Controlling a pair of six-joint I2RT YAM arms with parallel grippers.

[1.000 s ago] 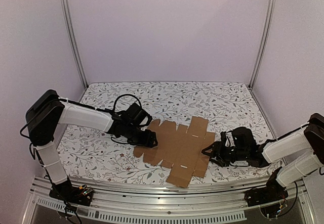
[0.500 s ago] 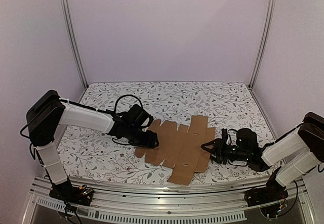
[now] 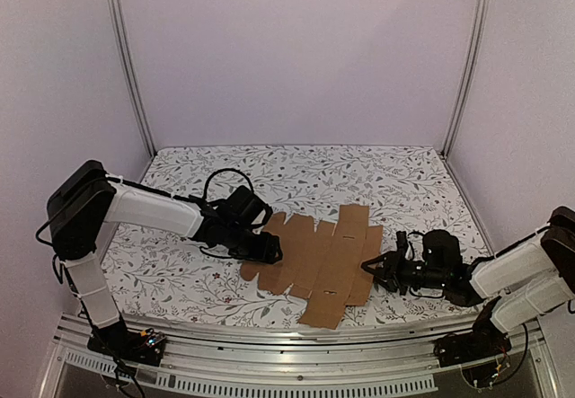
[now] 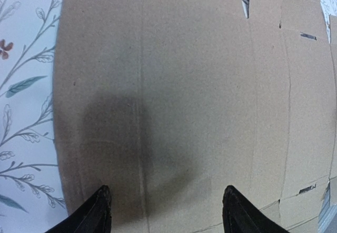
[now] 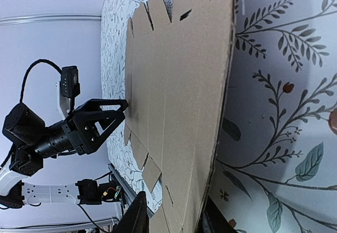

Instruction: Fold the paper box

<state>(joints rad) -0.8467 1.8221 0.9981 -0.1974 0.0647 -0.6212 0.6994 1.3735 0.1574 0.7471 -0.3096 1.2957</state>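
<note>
The paper box [image 3: 319, 259] lies flat and unfolded on the floral surface [image 3: 296, 173], a brown die-cut sheet with flaps, between my two pincers. My left pincer [image 3: 268, 252] sits over the sheet's left part, its fingers [image 4: 100, 212] wide apart with both tips above bare cardboard; I cannot tell whether they touch it. My right pincer [image 3: 372, 266] is at the sheet's right edge. Its fingers [image 5: 138, 214] stand partly apart with that edge running in between them, one finger on each face of the cardboard, not yet pinched together.
</note>
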